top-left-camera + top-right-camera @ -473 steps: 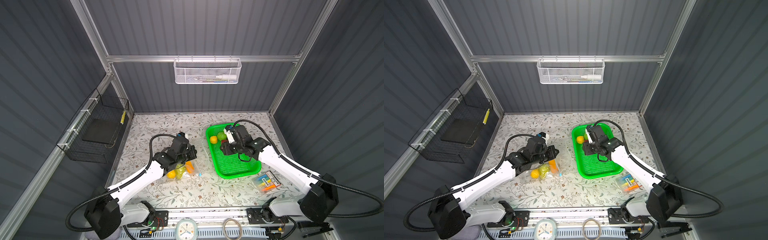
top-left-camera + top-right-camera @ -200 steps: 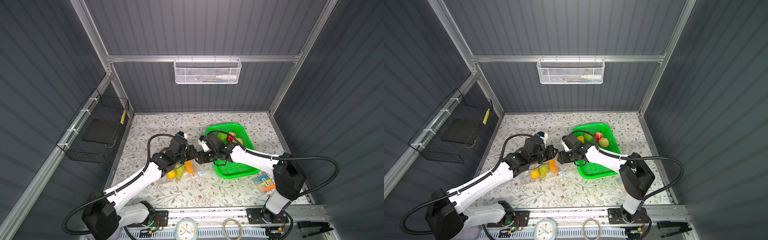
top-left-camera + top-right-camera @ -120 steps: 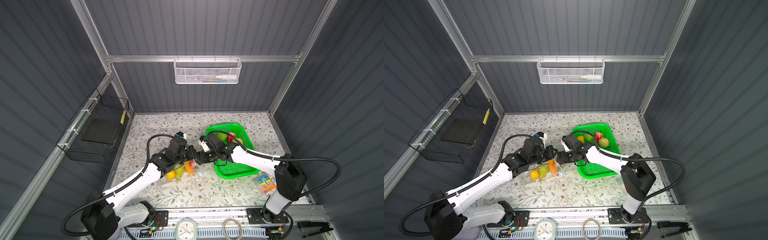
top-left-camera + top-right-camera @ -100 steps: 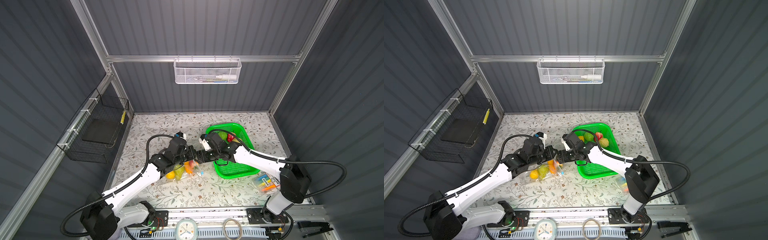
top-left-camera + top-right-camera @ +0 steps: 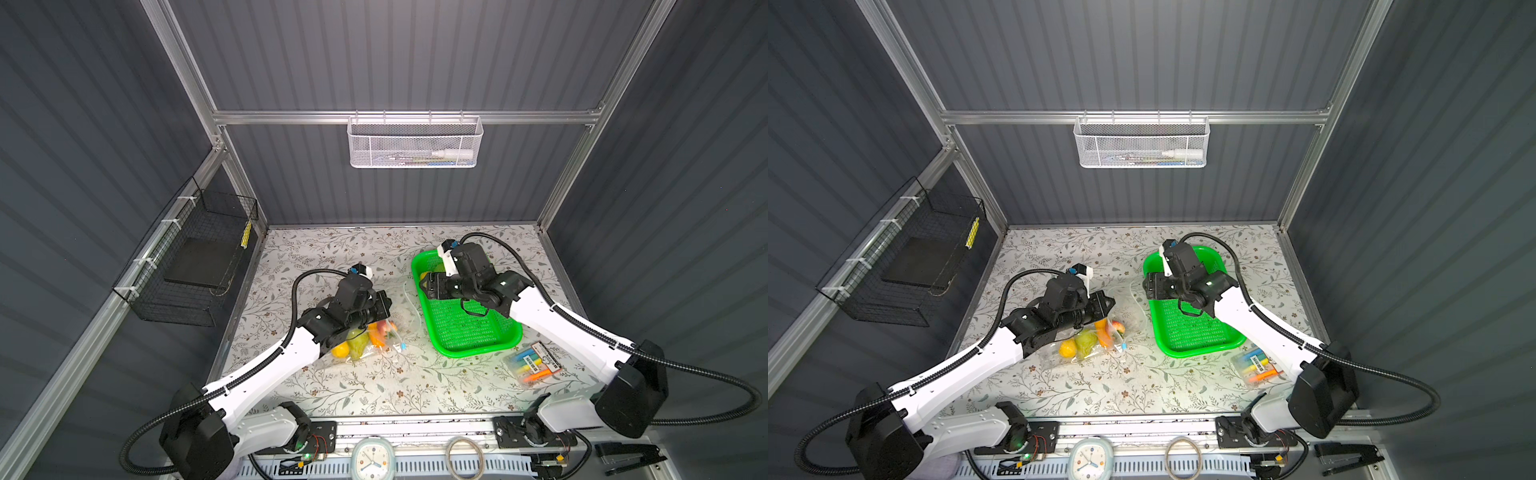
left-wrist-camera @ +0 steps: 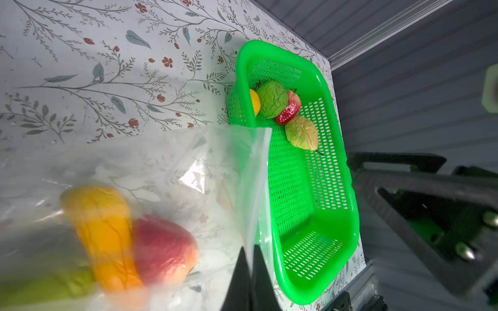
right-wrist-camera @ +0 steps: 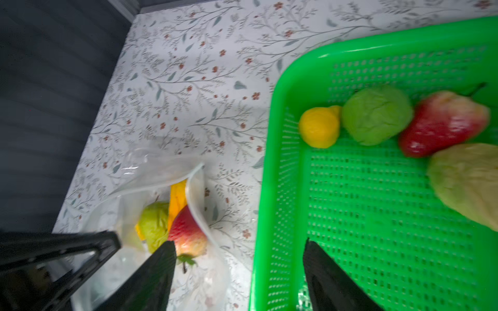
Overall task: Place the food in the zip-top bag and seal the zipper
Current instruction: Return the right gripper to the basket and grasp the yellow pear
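Note:
The clear zip-top bag (image 5: 388,338) lies left of the green basket (image 5: 478,351). My left gripper (image 6: 249,254) is shut on the bag's mouth edge at the zipper (image 6: 256,188) and holds that edge up. In the bag lie food pieces: an orange carrot (image 6: 99,229), a red fruit (image 6: 161,250), a green pear (image 5: 1086,340) and a yellow lemon (image 5: 1066,349). My right gripper (image 7: 239,245) hangs open and empty over the basket's rim on the bag side. More food sits in the basket: a lemon (image 7: 319,128), a lime (image 7: 376,118), a strawberry (image 7: 442,123) and a tan-green pear (image 7: 466,185).
A packet of coloured markers (image 5: 534,365) lies at the front right beside the basket. A white mesh basket (image 5: 415,143) hangs on the back wall, and a black wire basket (image 5: 195,266) hangs on the left wall. The right arm crosses above the green basket.
My right gripper has drawn back from the bag's mouth to the basket's rim, empty. A red fruit now lies in the bag. The left gripper has kept its hold.

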You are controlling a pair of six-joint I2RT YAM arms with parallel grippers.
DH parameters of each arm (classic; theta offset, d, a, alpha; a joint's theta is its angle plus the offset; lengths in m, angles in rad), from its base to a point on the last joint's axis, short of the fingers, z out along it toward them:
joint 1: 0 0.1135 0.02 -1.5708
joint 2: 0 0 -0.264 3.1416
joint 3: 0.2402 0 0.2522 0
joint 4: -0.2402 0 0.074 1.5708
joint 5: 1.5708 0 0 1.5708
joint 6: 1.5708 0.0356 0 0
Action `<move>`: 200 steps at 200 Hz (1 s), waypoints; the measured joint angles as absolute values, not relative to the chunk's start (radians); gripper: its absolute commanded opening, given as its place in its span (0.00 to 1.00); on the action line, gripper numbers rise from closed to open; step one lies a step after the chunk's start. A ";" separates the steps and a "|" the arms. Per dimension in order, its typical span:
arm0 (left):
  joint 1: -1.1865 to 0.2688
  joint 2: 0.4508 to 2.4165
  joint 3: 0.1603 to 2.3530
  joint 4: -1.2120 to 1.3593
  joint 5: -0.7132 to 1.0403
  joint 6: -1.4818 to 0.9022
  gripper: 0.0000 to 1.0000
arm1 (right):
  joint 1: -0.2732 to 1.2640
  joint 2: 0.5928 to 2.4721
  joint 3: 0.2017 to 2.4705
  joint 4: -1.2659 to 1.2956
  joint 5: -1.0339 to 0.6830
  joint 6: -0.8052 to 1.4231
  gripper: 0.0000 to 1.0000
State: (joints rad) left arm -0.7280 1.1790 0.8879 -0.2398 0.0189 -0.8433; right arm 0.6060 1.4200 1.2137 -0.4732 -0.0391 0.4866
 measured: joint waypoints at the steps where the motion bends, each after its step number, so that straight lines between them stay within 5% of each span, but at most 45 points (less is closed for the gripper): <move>1: -0.728 1.179 0.888 -0.240 0.019 -0.843 0.00 | 0.604 1.421 1.214 -0.474 -0.038 0.488 0.72; 113: -0.728 1.198 0.888 -0.239 0.031 -0.843 0.00 | 0.513 1.822 1.377 -0.502 0.025 0.631 0.72; 200: -0.728 1.193 0.888 -0.223 0.038 -0.850 0.00 | 0.494 1.957 1.429 -0.406 -0.001 0.846 0.75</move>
